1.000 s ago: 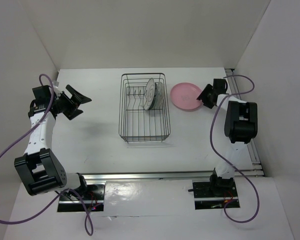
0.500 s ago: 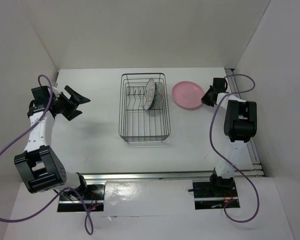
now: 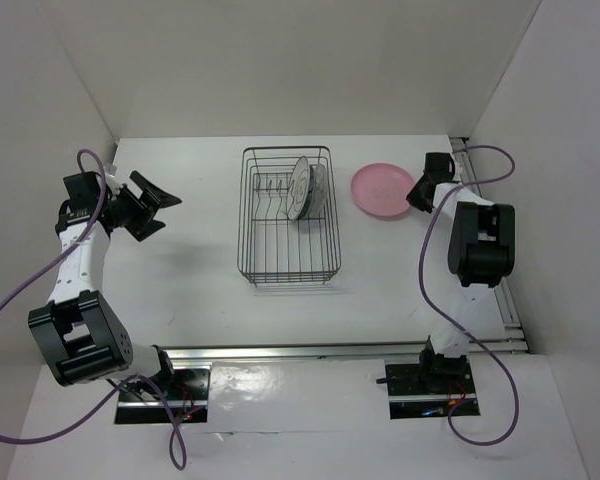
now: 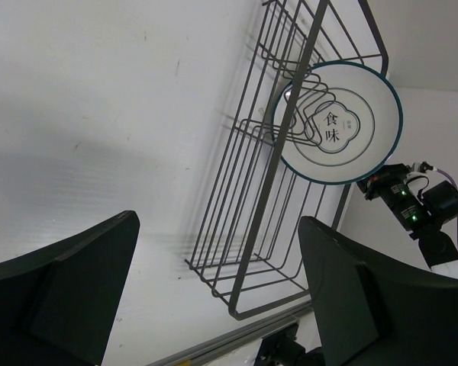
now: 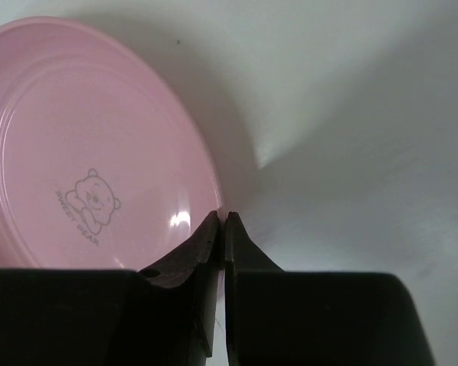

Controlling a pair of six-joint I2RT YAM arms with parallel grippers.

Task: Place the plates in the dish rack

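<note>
The pink plate [image 3: 380, 188] lies right of the dish rack [image 3: 242, 215] on the white table. My right gripper [image 3: 416, 194] is shut on its right rim; in the right wrist view the fingertips [image 5: 223, 217] pinch the pink plate's [image 5: 84, 137] edge. Two plates stand upright in the rack's far part: a white one with a dark ring pattern [image 3: 298, 187] and another [image 3: 318, 189] behind it. My left gripper [image 3: 168, 212] hangs open far left of the rack, nothing between its fingers. The left wrist view shows the rack [image 4: 255, 232] and the ringed plate [image 4: 340, 122].
White walls close in the table at the back and on both sides. A metal rail [image 3: 340, 349] runs along the near edge in front of the arm bases. The right arm's body [image 3: 480, 243] stands close to the right wall.
My right gripper has closed on the pink plate's rim, and plate and gripper have shifted a little to the right. The left arm has barely moved.
</note>
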